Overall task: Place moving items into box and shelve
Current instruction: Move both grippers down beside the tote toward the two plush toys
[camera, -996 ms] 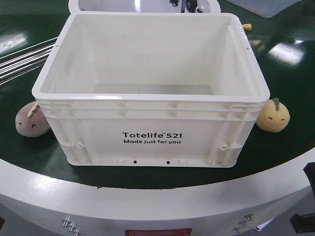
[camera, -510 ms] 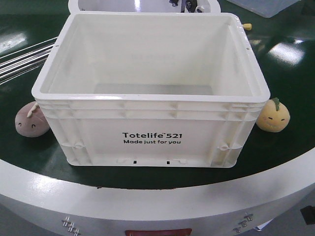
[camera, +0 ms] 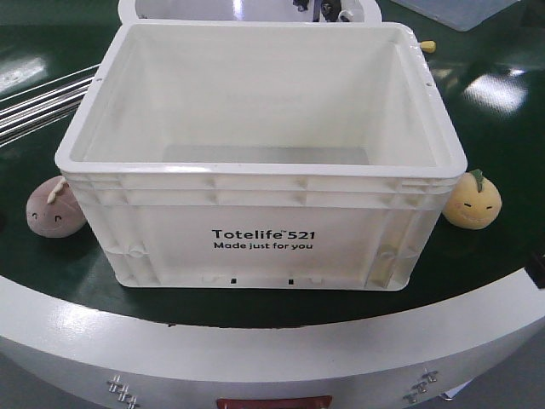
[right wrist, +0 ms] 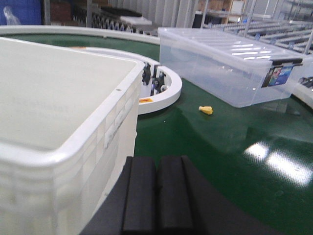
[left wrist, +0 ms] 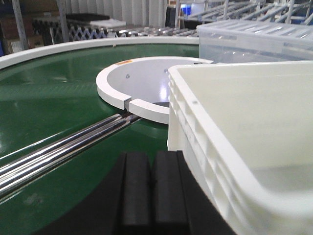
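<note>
Far left: a bundle of shiny metal rods (camera: 34, 106) lies on the dark green round tabletop (camera: 502, 145). In front of the rods, the pinkish-brown round plush toy with a stitched face (camera: 54, 210) sits on the green surface. It is outside the crate, just beside its front-left corner.

The left gripper (left wrist: 151, 161) has its black pads pressed flat together, holding nothing. It is low beside the crate's left wall, with the rods to its left.

Centre: the large white rectangular plastic crate (camera: 255, 204) stands upright with its top open. It has a ribbed rim and black print "Totelife 521 Made just for you" on the front wall (inner floor only partly seen). Behind it is a white ring-shaped hub (left wrist: 112, 85).

The right gripper (right wrist: 156, 166) also has its pads closed together and is empty, beside the crate's right wall.

Right: the yellow-orange round plush toy with a green leaf on top (camera: 473, 201) is on the tabletop at the crate's front-right corner, outside it; contact unclear. Further back are a small yellow object (right wrist: 206, 110) and a clear plastic lidded bin (right wrist: 220, 63).
</note>
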Controlling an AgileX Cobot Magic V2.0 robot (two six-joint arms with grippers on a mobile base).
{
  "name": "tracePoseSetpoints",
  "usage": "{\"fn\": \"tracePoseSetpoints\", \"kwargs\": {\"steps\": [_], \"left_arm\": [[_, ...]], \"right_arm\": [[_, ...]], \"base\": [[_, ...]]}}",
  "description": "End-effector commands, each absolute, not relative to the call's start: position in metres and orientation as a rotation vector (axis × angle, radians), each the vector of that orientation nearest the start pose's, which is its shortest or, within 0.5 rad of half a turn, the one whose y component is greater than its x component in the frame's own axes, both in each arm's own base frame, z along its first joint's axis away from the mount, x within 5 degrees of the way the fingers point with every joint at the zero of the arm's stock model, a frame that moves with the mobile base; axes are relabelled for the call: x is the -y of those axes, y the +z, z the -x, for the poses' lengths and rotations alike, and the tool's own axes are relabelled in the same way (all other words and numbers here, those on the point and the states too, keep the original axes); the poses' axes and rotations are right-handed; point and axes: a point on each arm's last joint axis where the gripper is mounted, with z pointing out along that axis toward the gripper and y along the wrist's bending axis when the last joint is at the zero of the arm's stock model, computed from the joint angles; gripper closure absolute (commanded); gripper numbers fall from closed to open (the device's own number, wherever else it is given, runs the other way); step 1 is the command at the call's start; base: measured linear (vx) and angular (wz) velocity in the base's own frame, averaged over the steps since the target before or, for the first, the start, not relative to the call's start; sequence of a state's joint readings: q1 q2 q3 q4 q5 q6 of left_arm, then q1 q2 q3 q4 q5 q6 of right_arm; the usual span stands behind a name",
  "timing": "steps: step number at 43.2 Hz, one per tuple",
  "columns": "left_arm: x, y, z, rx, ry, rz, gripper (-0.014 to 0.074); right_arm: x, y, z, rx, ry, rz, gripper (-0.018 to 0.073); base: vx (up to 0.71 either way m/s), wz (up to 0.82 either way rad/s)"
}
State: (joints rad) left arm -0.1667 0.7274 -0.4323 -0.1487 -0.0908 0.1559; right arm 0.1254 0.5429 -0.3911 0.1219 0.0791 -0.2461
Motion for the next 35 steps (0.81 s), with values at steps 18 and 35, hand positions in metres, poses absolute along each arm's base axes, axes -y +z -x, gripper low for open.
{"fn": "tracePoseSetpoints", "kwargs": {"steps": [18, 35], "left_arm": [[0.032, 0.319, -0.213, -1.593, -0.102, -0.091, 0.06], [0.035, 0.319, -0.212, -1.594, -0.058, -0.18, 0.0182]], "right_arm": [[-0.018, 0.324, -0.168, -1.523, -0.03, 0.168, 0.0564], [-0.018, 0.325, -0.168, -1.521, -0.028, 0.164, 0.0044]], "base": [[0.0, 0.0], [0.0, 0.0]]}}
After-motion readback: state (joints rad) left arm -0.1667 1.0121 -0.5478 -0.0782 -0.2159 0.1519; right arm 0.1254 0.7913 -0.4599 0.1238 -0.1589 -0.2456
